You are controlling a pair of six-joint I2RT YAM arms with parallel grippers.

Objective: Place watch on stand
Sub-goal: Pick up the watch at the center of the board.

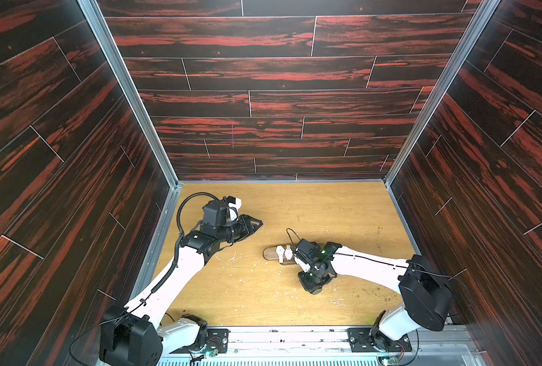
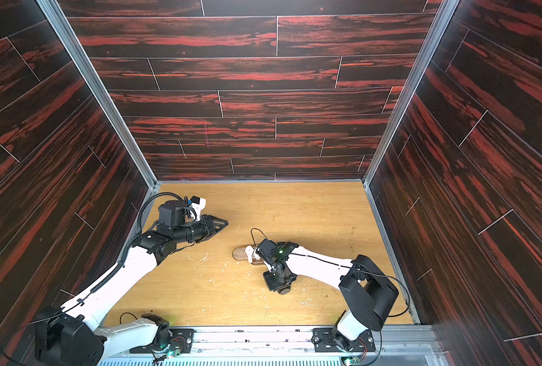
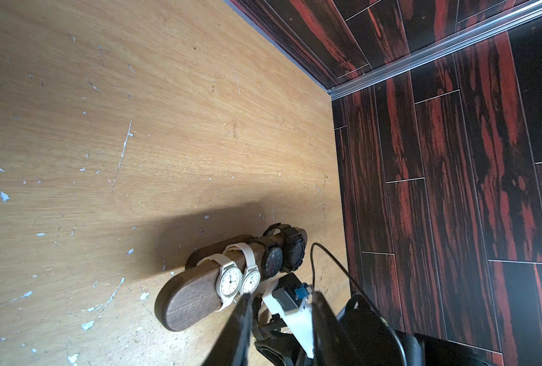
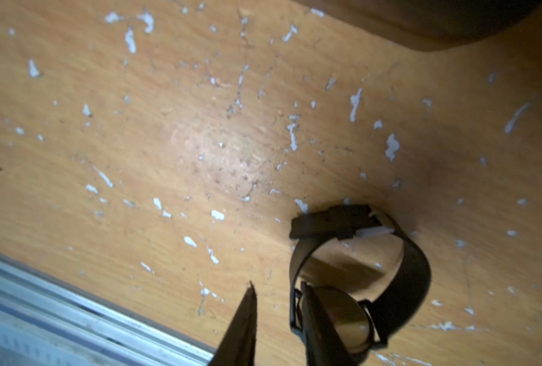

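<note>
Scuffed wooden table (image 1: 295, 206) between dark red-grained walls (image 1: 263, 73); left hand (image 3: 282, 296), right hand (image 4: 278, 285) both narrowly apart.

top views: overhead, whole table (image 1: 295, 206) | left wrist: raised, facing stand (image 3: 193, 301) | right wrist: close above table

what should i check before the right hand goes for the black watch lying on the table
1. Right hand open: ok, jaws apart, table showing between them.
2. Black watch centred between the jaws: cannot tell, one jaw covers its case.
3. Watch strap closed into a loop: ok.
4. Room on the stand: ok, one end is bare beside four watches.
5. Left hand out of the way: ok, open, empty, apart from the stand.
</note>
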